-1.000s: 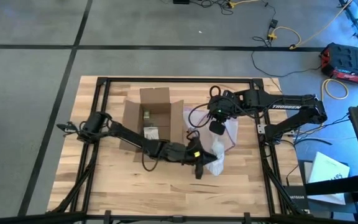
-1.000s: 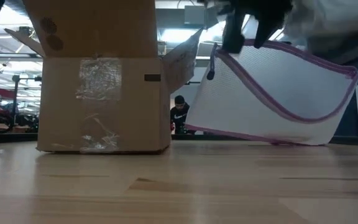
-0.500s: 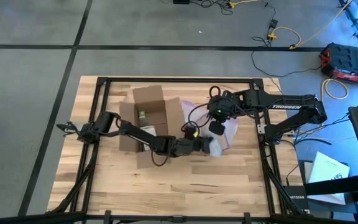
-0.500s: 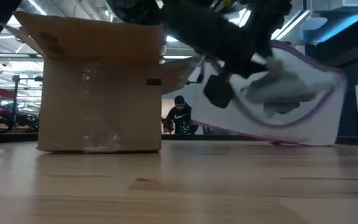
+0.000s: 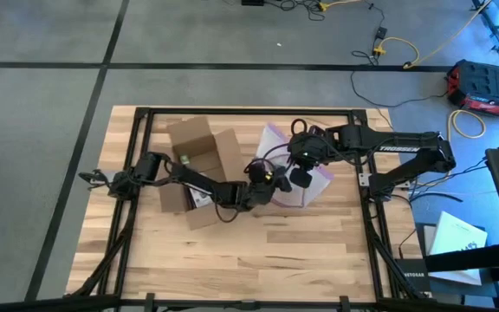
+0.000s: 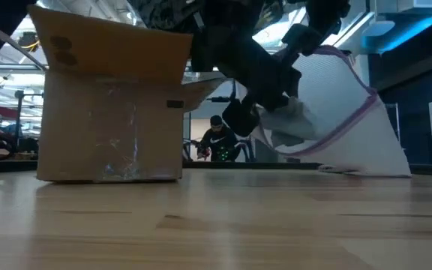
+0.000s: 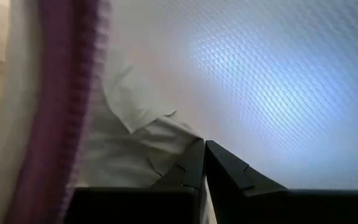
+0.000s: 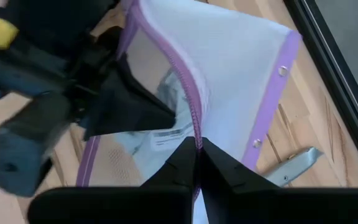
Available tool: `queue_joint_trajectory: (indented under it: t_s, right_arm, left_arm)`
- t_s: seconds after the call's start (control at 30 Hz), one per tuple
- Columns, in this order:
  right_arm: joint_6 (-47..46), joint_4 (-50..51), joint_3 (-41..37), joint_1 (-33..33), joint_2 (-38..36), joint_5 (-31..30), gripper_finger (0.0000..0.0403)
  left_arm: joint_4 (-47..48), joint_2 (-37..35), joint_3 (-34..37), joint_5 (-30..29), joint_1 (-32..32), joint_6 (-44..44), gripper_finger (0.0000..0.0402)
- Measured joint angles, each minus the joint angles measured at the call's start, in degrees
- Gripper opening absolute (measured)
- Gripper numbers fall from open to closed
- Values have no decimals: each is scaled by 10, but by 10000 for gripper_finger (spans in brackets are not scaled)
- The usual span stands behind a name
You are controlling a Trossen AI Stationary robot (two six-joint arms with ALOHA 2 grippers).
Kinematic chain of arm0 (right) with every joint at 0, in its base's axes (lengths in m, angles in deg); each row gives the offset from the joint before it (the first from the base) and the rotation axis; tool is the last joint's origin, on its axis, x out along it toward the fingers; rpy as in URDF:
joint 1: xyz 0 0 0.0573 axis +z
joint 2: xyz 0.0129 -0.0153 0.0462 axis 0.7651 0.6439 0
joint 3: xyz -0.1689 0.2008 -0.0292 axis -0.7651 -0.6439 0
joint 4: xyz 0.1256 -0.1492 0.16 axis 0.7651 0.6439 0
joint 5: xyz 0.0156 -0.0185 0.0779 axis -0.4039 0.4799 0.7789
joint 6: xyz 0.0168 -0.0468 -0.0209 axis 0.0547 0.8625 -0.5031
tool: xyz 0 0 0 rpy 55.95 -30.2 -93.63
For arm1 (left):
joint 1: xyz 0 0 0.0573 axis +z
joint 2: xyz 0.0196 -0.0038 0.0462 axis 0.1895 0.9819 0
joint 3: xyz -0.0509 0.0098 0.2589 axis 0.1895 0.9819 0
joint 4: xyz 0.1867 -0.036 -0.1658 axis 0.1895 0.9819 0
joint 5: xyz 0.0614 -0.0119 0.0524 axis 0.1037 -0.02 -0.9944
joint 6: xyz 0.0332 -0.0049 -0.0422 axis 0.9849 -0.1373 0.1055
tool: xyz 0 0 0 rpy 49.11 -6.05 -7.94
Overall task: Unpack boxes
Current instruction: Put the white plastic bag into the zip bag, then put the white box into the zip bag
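Box [image 5: 196,152]: brown cardboard, flaps open, standing on the wooden counter [image 5: 258,251] toward its left rear part. In the low view it sits at left [image 6: 111,112], flat on its base, with clear tape on the near wall and one flap jutting out toward the bag. Something pale shows inside it from above; what it is cannot be made out.

Bag [image 5: 294,169]: clear mesh plastic with a purple zip edge, just right of the box, near the counter's middle. In the low view it stands raised at one end [image 6: 351,112], its lower edge on the counter. White crumpled contents lie inside [image 8: 169,127].

Left hand [image 5: 271,184]: reaches past the box front into the bag's mouth. Its fingers [image 7: 222,168] are pressed together, tips against the white contents behind the mesh; whether they pinch any of it is, from this close view, uncertain.

Right hand [image 5: 300,165]: above the bag's rear side, fingers [image 8: 182,162] together and clamped on the purple zip edge, holding the bag's mouth up.

Knife [image 8: 294,165]: small grey tool, lying flat on the counter beside the bag, clear of both hands.

Person [image 6: 217,139]: seen in the room behind the counter, between box and bag, in dark clothing.
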State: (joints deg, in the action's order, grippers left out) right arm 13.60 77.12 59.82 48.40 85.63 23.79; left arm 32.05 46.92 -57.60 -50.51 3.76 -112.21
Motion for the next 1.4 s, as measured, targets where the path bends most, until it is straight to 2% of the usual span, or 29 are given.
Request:
queue_joint_trajectory:
  t_s: [0.13,0.2,0.27,0.37,0.57,0.7,0.77,0.87,1.0,1.2,1.4]
  right_arm:
    - [0,-2,0,0,0,4,0]
    - [2,-2,0,0,0,15,0]
    - [4,-4,0,0,0,19,0]
    - [4,-5,0,0,0,20,0]
    - [5,-5,0,0,0,20,0]
    - [5,5,0,0,0,20,0]
    - [10,14,0,0,0,12,0]
    - [21,24,0,0,0,5,0]
    - [32,41,0,0,1,11,0]
    - [51,24,-52,0,4,11,0]
    - [47,2,-105,0,4,16,0]
  left_arm:
    - [0,2,0,54,13,1,7]
    - [-5,2,0,98,19,8,22]
    - [-6,2,0,115,23,18,46]
    - [-7,2,0,116,23,35,97]
    - [-40,2,0,124,23,90,225]
    - [-77,-17,1,243,19,171,286]
    - [-59,-35,1,307,14,200,295]
    - [18,-60,0,375,-1,238,298]
    - [140,-92,1,411,-25,290,298]
    - [269,-165,1,405,-51,346,297]
    - [367,-262,0,320,-68,380,296]
